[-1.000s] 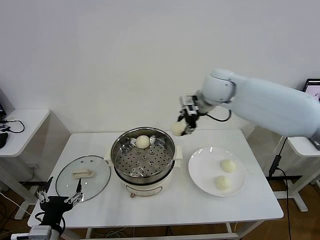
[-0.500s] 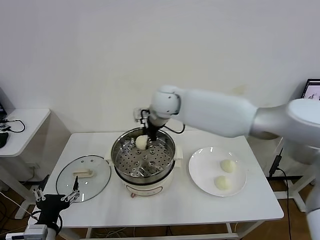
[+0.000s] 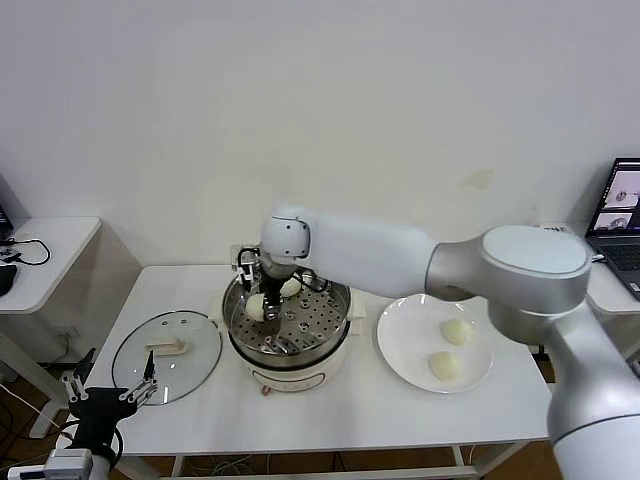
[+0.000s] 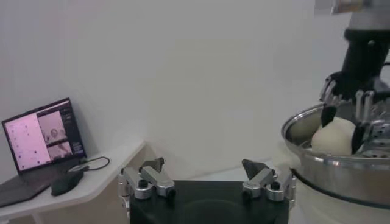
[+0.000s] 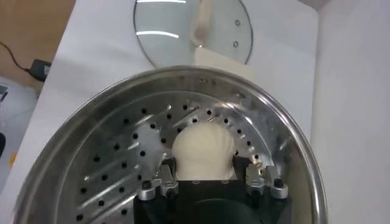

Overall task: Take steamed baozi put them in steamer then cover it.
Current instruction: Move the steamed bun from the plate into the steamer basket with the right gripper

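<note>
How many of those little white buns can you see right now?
4. Two buns lie on the white plate, one behind the other. One rests in the steamer; the right gripper holds another over its tray.

Steamer (image 3: 288, 322): polished metal, mirror-glossy, perforated tray; cream base beneath looked smooth plastic. Baozi (image 5: 204, 153) inside it: matt, smooth dough. Lid (image 3: 167, 355) beside steamer: clear glass. Plate (image 3: 412, 342): glossy white. Table (image 3: 330, 407): matt white.

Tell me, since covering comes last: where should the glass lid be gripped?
Grip the glass lid by its cream handle, coming straight down from above. The lid lies flat on the table, and the raised bar at its centre is the only graspable part.
</note>
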Robot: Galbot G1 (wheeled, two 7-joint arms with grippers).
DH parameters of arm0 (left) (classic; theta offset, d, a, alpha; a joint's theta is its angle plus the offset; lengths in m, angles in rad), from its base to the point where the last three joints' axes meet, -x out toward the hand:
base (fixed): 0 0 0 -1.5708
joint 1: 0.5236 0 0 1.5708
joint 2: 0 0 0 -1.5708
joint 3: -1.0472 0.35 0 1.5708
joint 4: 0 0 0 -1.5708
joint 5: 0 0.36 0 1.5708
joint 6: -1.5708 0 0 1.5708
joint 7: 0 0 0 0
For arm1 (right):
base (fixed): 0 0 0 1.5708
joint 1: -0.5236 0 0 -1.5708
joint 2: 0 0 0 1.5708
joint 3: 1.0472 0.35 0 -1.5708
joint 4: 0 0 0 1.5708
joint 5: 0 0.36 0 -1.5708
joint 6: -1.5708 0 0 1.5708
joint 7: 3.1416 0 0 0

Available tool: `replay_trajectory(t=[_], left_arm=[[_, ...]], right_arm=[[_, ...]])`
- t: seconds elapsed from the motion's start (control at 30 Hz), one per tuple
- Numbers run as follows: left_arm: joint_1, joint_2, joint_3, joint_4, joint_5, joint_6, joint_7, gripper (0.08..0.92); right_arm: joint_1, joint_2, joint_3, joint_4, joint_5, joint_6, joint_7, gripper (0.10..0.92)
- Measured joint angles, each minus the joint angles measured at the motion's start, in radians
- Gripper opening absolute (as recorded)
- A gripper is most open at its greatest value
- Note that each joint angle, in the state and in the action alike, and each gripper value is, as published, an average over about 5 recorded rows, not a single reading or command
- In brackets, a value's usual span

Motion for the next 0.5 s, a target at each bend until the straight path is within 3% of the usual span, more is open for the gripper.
replay_trajectory(t=[0.37,0.5], left_arm=[[-0.007,0.005,0.002,0.001,0.0,0.0,0.0,0.823],[-0.009,0.007,0.003,0.002,-0.001,0.001,0.0,0.823]], right_arm=[[-0.023,0.029,0.018,-0.056,-0.006,-0.003,0.011,0.587],[-0.02,0.033,0.026,-0.059,0.0,-0.004,0.007,0.639]])
